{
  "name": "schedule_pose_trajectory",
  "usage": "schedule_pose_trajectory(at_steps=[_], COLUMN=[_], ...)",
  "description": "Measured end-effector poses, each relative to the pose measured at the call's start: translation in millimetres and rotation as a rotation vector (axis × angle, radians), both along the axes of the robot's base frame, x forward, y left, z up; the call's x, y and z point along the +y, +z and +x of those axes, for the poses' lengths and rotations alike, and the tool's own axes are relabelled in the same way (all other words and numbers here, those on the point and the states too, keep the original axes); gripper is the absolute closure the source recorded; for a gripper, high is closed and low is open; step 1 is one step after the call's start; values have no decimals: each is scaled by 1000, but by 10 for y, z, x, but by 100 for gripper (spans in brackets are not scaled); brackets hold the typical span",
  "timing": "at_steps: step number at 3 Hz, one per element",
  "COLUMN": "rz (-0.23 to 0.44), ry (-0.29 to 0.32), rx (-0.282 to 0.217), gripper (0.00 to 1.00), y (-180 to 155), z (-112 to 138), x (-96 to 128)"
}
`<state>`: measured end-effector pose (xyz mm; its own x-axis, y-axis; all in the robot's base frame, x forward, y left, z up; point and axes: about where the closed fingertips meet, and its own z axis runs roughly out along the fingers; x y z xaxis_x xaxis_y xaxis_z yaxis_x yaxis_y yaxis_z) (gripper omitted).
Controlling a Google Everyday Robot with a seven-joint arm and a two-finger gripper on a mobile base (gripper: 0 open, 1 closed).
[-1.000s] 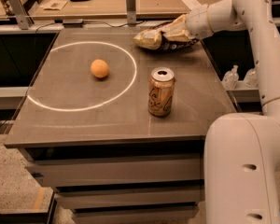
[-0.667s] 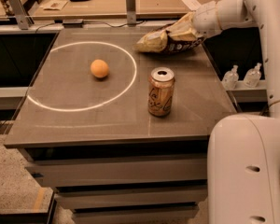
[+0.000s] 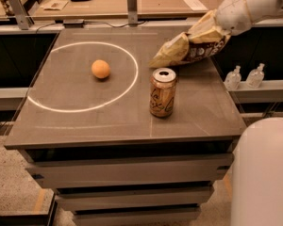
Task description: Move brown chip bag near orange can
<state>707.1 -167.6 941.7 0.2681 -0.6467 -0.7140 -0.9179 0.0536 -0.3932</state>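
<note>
The brown chip bag [image 3: 186, 50] hangs tilted in the air over the table's right rear part, its loose end drooping left. My gripper [image 3: 213, 31] is shut on the bag's right end, coming in from the upper right on the white arm. The orange can [image 3: 162, 92] stands upright on the table, just in front of and below the bag, apart from it.
A small round orange fruit [image 3: 101, 69] lies inside a white circle [image 3: 127, 86] drawn on the grey table [image 3: 85, 126]. Two small bottles [image 3: 245, 76] stand on a ledge to the right. The robot's white arm [image 3: 266, 173] fills the lower right corner. A counter with papers runs behind.
The gripper has carried the chip bag to the right and toward the front, closer to the orange can. The can and the fruit have not moved.
</note>
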Motion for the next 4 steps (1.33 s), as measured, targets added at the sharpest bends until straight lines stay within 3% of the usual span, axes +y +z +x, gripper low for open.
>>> schedule_pose_trajectory(at_steps=[1, 2, 3, 4], rz=[19, 73, 121, 85], ry=[-35, -122, -187, -251], rx=[63, 61, 103, 224], gripper=[100, 100, 100, 100], y=[295, 727, 806, 475], z=[-513, -1018, -1383, -1612], x=[-150, -239, -113, 76])
